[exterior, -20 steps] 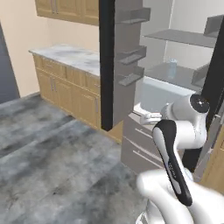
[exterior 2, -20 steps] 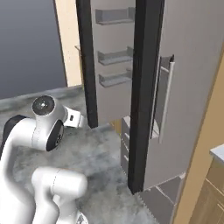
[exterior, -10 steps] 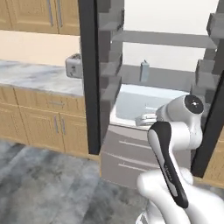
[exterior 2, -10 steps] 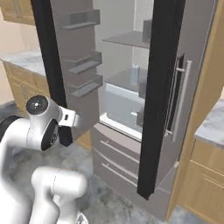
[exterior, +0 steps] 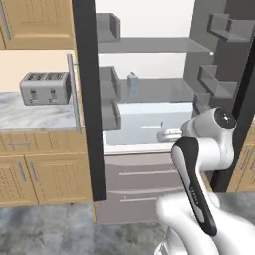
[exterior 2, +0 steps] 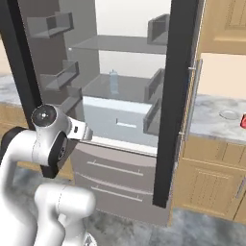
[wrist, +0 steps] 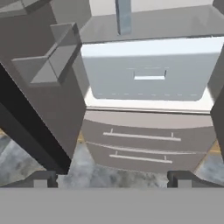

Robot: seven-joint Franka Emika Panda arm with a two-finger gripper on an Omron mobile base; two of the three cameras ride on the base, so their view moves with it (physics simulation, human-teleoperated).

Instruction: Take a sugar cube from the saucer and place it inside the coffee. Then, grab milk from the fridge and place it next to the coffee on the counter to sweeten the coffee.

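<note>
So at this point the fridge (exterior: 89,124) stood with both doors swung wide, which made sense since the milk (exterior: 132,83) was the thing to fetch. It was a small blue-grey carton with a peaked top, standing upright on the middle shelf (exterior: 159,92) near the front edge, above a pale drawer (wrist: 146,72). In the hand view the carton (wrist: 123,16) sat right at the top edge, so the hand was aimed lower, more at the drawers than at the milk itself. The pincer (wrist: 111,178) had its two dark tips spread far apart with nothing between them, well short of the shelf, which I'd read as getting ready for a reach rather than a grab. In the right base view the carton (exterior 2: 113,81) showed a bit clearer, alone on its shelf with nothing crowding it, so probably an easy pick. Off to the right on the marble worktop (exterior 2: 211,120) you could see the saucer (exterior 2: 228,114) and a sliver of the red coffee (exterior 2: 243,120) mug just beside it at the frame edge, which is where the milk should end up. On the other side a toaster (exterior: 45,87) sat on its own worktop, not the one we cared about.
</note>
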